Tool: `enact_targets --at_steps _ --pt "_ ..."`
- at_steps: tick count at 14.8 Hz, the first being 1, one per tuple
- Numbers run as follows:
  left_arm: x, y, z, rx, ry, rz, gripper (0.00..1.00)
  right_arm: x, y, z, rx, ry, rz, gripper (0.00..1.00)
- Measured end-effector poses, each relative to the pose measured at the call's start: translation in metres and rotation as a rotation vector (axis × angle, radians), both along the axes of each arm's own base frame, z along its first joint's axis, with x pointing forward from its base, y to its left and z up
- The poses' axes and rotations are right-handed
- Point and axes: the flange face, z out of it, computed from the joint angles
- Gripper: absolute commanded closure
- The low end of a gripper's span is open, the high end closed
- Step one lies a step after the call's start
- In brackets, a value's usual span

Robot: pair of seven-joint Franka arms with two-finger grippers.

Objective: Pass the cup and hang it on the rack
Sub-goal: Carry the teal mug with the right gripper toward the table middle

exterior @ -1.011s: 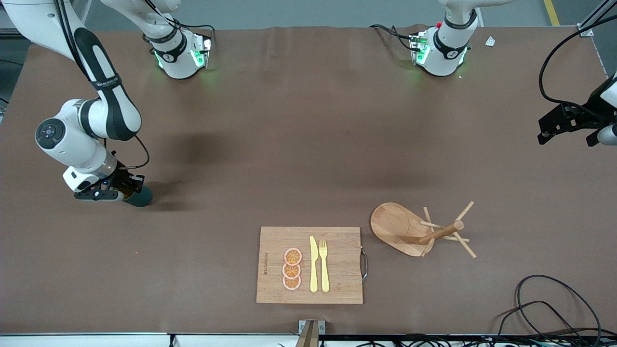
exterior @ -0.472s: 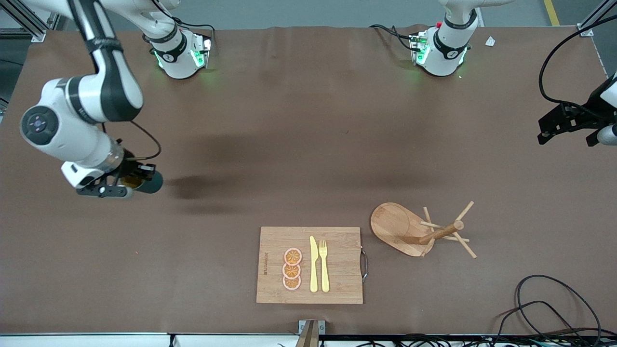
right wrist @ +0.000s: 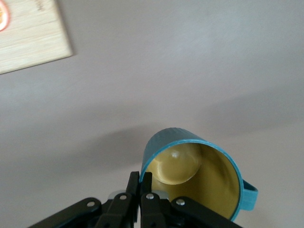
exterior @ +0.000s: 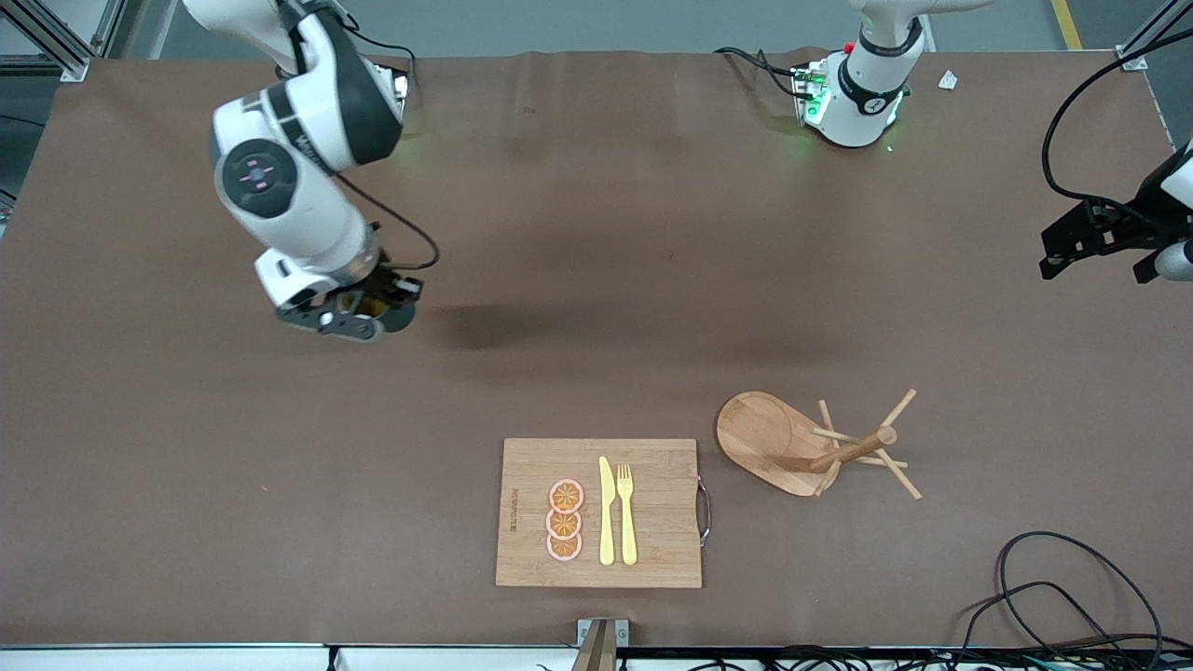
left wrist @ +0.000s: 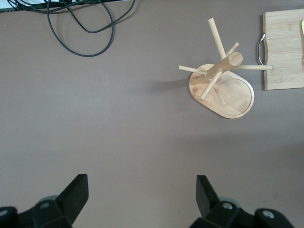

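My right gripper (exterior: 368, 317) is shut on the rim of the cup (exterior: 396, 315), a dark teal ribbed mug, and holds it in the air over bare table toward the right arm's end. In the right wrist view the cup (right wrist: 192, 173) shows its yellow inside and its loop handle, with my right gripper (right wrist: 141, 183) pinching the wall. The rack (exterior: 815, 445), a light wooden mug tree with an oval base, stands beside the cutting board toward the left arm's end; it also shows in the left wrist view (left wrist: 221, 78). My left gripper (left wrist: 142, 190) is open and empty, waiting high at the table's edge (exterior: 1100, 247).
A rectangular wooden cutting board (exterior: 531, 550) lies near the front edge with orange slices (exterior: 565, 520), a yellow knife (exterior: 606, 511) and a fork (exterior: 626, 513) on it. Black cables (exterior: 1062, 596) lie at the front corner at the left arm's end.
My right gripper has lifted the cup off the table and carried it toward the table's middle and toward the robots' bases. The left arm has not moved.
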Motion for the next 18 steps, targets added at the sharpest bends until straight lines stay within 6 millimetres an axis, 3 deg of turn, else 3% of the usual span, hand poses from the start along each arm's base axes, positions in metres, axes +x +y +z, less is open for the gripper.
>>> enact_targets --at_steps 4,8,14,18 --pt "0.000 0.000 0.000 0.000 0.000 0.000 0.00 -0.032 0.076 0.005 0.016 -0.045 -0.082 1.00" --pt "0.000 0.000 0.000 0.000 0.000 -0.001 0.00 -0.061 0.137 -0.024 0.030 -0.059 -0.139 1.00" --pt "0.000 0.000 0.000 0.000 0.001 0.000 0.00 -0.076 0.177 -0.041 0.057 -0.064 -0.284 1.00" --pt "0.000 0.000 -0.001 0.000 0.002 0.000 0.00 -0.084 0.244 -0.058 0.083 -0.055 -0.415 1.00"
